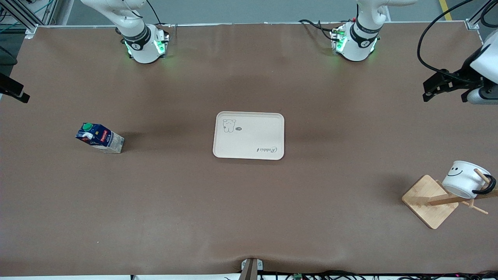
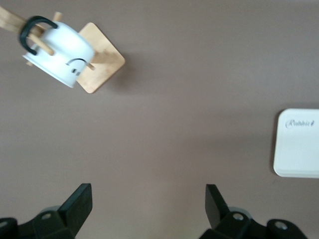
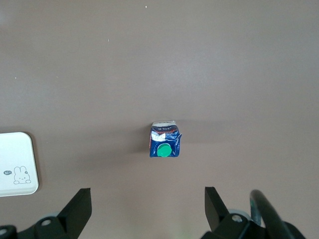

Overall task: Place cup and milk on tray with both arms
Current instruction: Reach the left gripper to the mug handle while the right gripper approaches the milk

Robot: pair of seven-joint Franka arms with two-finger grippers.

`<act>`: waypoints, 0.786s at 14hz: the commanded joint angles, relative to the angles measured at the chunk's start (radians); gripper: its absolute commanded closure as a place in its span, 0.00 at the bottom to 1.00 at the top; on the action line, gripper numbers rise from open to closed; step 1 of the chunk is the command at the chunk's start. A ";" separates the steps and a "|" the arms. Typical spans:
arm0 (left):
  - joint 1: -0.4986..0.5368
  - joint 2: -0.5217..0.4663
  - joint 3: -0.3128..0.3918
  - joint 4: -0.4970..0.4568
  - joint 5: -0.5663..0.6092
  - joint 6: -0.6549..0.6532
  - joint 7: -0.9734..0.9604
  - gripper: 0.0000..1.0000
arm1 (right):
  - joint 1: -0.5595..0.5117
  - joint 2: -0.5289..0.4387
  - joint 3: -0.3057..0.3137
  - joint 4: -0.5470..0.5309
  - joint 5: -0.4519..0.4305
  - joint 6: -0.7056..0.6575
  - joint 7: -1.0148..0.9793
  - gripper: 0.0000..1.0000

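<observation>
High front camera faces the bases; wrist cameras look down, sharing the tray (image 1: 248,135).

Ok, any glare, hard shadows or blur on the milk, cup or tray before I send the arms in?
Front view: even light, no glare; the milk and the cup on its wooden rack cast soft shadows, and the tray is crisp. Left wrist view: cup slightly soft, left claw open. Right wrist view: carton sharp with a faint shadow, right claw open above it.

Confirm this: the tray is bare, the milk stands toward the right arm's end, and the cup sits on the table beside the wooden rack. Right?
Not quite. The cup hangs by its handle on the wooden rack, as the front view shows. The tray is bare and the milk stands toward the right arm's end.
</observation>
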 commanded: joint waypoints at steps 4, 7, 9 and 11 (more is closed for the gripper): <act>0.123 0.033 0.016 -0.029 -0.042 0.153 0.008 0.00 | -0.002 0.005 0.000 0.019 -0.016 -0.015 0.008 0.00; 0.230 0.030 0.016 -0.169 -0.104 0.361 0.018 0.00 | -0.012 0.014 -0.005 0.014 -0.010 -0.015 0.007 0.00; 0.271 0.022 0.014 -0.267 -0.148 0.498 0.046 0.00 | -0.019 0.014 -0.006 0.008 -0.013 -0.019 0.004 0.00; 0.302 0.022 0.014 -0.351 -0.225 0.605 0.052 0.00 | -0.010 0.031 -0.006 0.008 -0.015 -0.012 0.013 0.00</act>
